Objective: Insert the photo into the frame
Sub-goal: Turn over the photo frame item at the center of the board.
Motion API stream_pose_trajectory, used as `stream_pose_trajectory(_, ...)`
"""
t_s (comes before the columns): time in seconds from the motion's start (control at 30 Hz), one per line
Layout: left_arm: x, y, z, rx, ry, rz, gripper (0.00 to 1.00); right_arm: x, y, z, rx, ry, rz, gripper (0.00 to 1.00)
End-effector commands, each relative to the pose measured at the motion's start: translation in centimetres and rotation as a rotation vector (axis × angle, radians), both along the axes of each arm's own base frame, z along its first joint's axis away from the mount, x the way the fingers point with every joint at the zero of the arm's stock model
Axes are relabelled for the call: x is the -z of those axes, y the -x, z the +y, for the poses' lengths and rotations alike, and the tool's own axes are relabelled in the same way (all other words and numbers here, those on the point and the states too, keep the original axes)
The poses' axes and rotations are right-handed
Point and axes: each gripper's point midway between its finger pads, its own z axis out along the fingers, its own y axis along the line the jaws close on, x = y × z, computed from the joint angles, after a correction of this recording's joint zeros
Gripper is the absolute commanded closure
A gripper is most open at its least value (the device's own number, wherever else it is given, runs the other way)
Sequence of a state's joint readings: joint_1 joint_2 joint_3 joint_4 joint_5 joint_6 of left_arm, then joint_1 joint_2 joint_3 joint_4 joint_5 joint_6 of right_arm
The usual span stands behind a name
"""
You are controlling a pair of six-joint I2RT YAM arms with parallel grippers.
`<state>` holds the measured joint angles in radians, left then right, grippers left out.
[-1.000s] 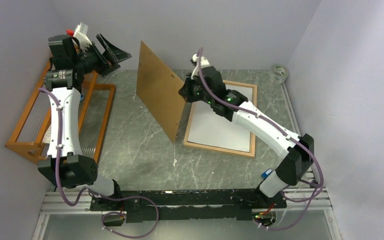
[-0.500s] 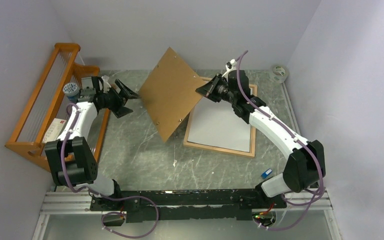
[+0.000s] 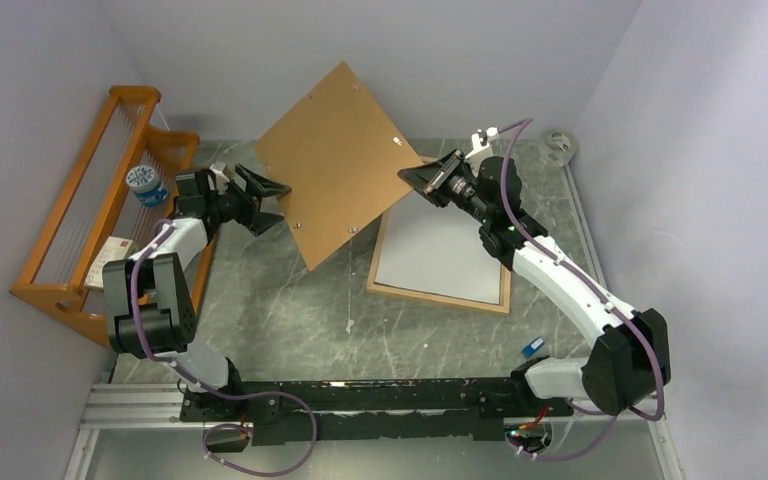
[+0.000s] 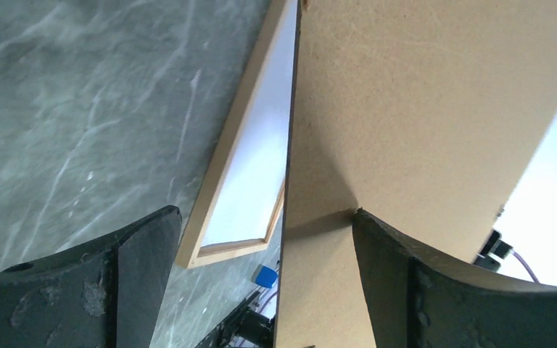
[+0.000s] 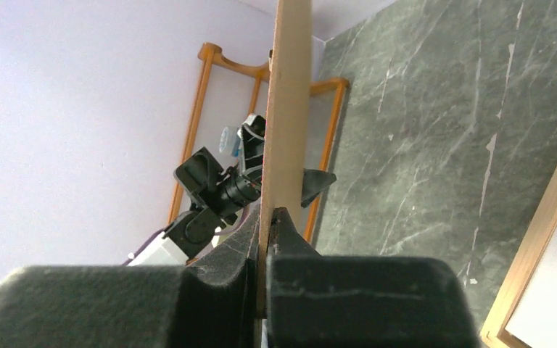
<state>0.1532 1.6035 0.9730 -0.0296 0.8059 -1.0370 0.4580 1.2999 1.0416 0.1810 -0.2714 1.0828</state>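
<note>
Picture frame of thin light wood [image 3: 435, 298] is lying flat on the grey marbled table [image 3: 280, 300], below and just in front of the right gripper [image 3: 422, 177], with a white sheet [image 3: 440, 250] sitting inside it; whether that sheet is the print's back cannot be told. The right arm is reaching forward and inward over the frame, its jaws pinching tight on the right corner of a plain brown hardboard backing panel [image 3: 335, 160], which is hanging tilted in the air, clear of the table. The left arm is folding back on itself and pointing rightward, its gripper [image 3: 272, 200] gaping wide around the panel's left edge, one finger lying against the board's face, the other standing apart. An orange wooden rack [image 3: 55, 298] is standing to the left of the left gripper, by the wall.
</note>
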Motion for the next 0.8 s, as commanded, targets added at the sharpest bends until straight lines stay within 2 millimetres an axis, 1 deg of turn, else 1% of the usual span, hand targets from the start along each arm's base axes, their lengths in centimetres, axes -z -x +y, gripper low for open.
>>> stream_pose_trajectory(0.0, -5.4, -1.6, -1.0, 0.049, 0.070, -0.197, 0.10, -8.1, 2.0, -0.4, -0.036, -0.215, -0.182, 1.00)
stream_pose_trajectory(0.07, -7.5, -1.8, -1.3, 0.063, 0.109, -0.273, 0.16, -7.7, 2.2, -0.5, -0.037, -0.225, -0.172, 1.00)
stream_pose_trajectory(0.17, -10.5, -1.7, -1.6, 0.087, 0.175, -0.359, 0.29, -6.9, 2.4, -1.0, -0.022, -0.231, -0.153, 1.00)
stream_pose_trajectory(0.23, -12.4, -1.5, -1.9, 0.105, 0.219, -0.395, 0.43, -6.2, 2.5, -1.4, -0.001, -0.233, -0.140, 1.00)
stream_pose_trajectory(0.33, -14.7, -1.1, -1.9, 0.125, 0.246, -0.445, 0.58, -5.4, 2.5, -2.1, 0.031, -0.234, -0.133, 1.00)
stream_pose_trajectory(0.43, -16.7, -0.6, -1.8, 0.146, 0.258, -0.489, 0.82, -4.5, 2.4, -2.7, 0.054, -0.230, -0.125, 1.00)
stream_pose_trajectory(0.5, -18.2, -0.4, -1.7, 0.163, 0.257, -0.527, 0.96, -4.1, 2.5, -2.9, 0.060, -0.231, -0.124, 1.00)
stream_pose_trajectory(0.63, -20.9, -0.2, -1.8, 0.196, 0.258, -0.593, 0.97, -3.2, 2.9, -3.4, 0.066, -0.197, -0.125, 1.00)
stream_pose_trajectory(0.67, -21.4, -0.1, -1.8, 0.202, 0.260, -0.605, 0.97, -3.0, 2.9, -3.6, 0.066, -0.180, -0.132, 0.95)
stream_pose_trajectory(0.7, -22.0, -0.1, -1.8, 0.208, 0.265, -0.615, 0.98, -2.7, 2.8, -3.8, 0.069, -0.154, -0.140, 0.86)
stream_pose_trajectory(0.73, -22.6, -0.1, -1.8, 0.216, 0.269, -0.625, 0.97, -2.5, 2.7, -4.1, 0.074, -0.123, -0.148, 0.72)
stream_pose_trajectory(0.77, -23.0, -0.1, -1.8, 0.224, 0.273, -0.626, 0.97, -2.1, 2.5, -4.4, 0.082, -0.093, -0.149, 0.55)
